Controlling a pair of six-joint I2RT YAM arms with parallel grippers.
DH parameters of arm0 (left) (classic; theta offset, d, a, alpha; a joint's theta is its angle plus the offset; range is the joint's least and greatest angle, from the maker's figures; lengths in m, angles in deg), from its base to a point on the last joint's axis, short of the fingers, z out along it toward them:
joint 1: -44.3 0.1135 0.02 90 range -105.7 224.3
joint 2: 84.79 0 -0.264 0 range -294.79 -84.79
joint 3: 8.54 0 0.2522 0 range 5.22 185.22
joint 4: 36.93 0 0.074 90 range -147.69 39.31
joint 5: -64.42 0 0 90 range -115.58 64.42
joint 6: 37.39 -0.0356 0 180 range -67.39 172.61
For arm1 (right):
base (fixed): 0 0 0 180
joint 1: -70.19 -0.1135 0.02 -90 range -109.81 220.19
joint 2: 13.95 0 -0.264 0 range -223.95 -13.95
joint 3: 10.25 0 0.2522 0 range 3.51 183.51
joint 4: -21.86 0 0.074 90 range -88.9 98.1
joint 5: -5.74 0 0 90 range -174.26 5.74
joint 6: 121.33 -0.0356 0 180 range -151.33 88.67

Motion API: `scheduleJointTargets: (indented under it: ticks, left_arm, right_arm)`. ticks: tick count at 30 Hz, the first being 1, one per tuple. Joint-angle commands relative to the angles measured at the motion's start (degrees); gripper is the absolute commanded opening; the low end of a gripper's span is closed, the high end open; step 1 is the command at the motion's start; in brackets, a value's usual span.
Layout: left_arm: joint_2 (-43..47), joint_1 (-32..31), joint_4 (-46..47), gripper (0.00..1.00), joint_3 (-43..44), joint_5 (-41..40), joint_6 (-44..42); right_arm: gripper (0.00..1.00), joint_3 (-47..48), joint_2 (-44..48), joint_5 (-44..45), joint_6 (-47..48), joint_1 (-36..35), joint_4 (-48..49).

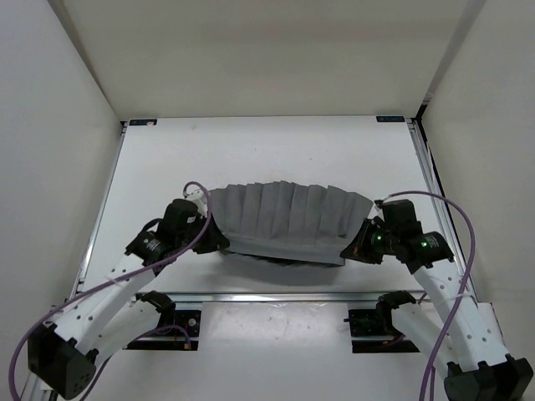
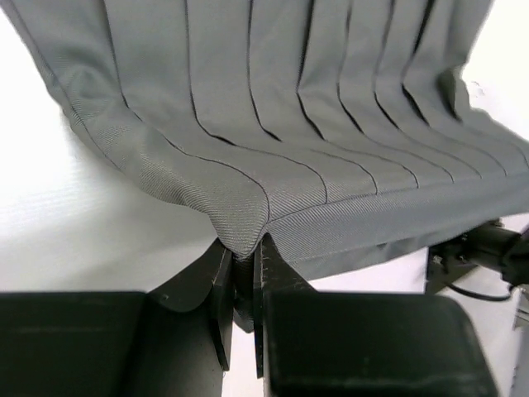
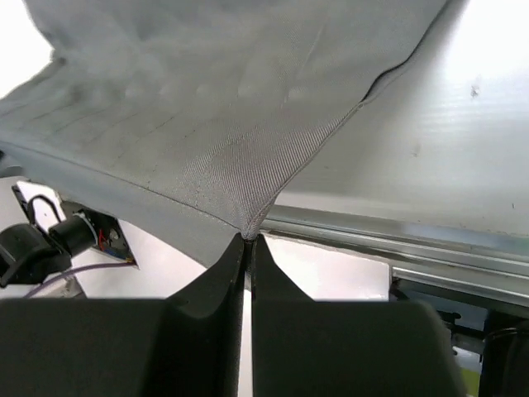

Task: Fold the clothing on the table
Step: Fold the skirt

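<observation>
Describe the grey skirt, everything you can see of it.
The skirt is dark grey, thin woven fabric with sharp pleats fanning out and a plain band along its near edge. It is stretched between the arms: the left gripper pinches one near corner, and the right gripper is shut on the other. Its near edge looks raised above the white table, with a darker layer sagging beneath. Whether the far edge rests there is unclear.
</observation>
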Motion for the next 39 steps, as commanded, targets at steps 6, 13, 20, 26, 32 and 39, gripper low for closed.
scheduleJointTargets:
  ticks: [6,13,20,26,32,39]
  left_arm:
    - [-11.2,1.1,1.3,0.00,11.7,-16.7,-7.4]
    - [-21.4,-1.3,4.1,0.00,17.9,-20.4,-9.3]
    - [-31.0,-0.1,6.0,0.00,23.1,-24.8,-11.0]
    - [-40.3,1.2,9.2,0.00,27.7,-26.0,-12.0]
    - [-48.5,3.9,13.1,0.00,33.9,-28.9,-11.5]
    - [-60.3,5.9,14.0,0.42,47.2,-32.4,-10.1]
  right_arm:
    - [0.00,1.4,-6.7,4.3,7.9,11.9,0.0]
    - [0.00,9.1,-17.4,5.6,10.8,14.7,6.4]
    - [0.00,13.9,-27.1,6.1,10.8,14.5,12.0]
    - [0.00,18.1,-34.6,6.3,10.8,15.5,16.8]
    - [0.01,24.7,-42.7,8.8,11.3,16.8,24.4]
    - [0.52,29.0,-50.3,8.6,10.8,19.5,38.0]
